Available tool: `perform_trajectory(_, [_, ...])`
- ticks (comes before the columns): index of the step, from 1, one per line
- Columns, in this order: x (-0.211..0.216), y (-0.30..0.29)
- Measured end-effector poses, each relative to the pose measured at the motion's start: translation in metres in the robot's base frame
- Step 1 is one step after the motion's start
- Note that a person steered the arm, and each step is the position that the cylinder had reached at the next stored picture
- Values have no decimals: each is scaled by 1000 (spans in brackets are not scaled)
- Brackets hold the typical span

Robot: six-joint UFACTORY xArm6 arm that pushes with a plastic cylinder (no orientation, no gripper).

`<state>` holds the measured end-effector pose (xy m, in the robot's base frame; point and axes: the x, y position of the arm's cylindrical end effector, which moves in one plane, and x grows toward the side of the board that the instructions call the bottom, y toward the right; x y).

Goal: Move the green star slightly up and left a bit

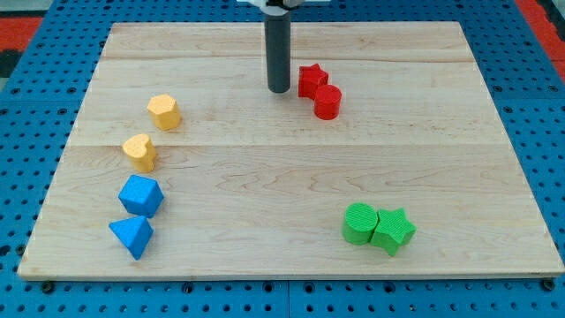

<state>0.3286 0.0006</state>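
Observation:
The green star [394, 230] lies near the view's bottom right on the wooden board [282, 168], touching a green cylinder [359, 223] on its left. My tip [279, 89] is near the view's top centre, far from the green star, up and to its left. The tip stands just left of a red star [311, 80], with a small gap between them.
A red cylinder [327, 102] touches the red star at its lower right. On the view's left stand a yellow hexagon [164, 112], a yellow heart [139, 152], a blue cube and a blue triangle [132, 236]. Blue pegboard [26, 132] surrounds the board.

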Motion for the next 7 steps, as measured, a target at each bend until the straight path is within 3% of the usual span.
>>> perform_trajectory(2, [-10, 31])
perform_trajectory(3, [-22, 8])
perform_trajectory(5, [157, 13])
perform_trajectory(6, [222, 13])
perform_trajectory(7, [290, 78])
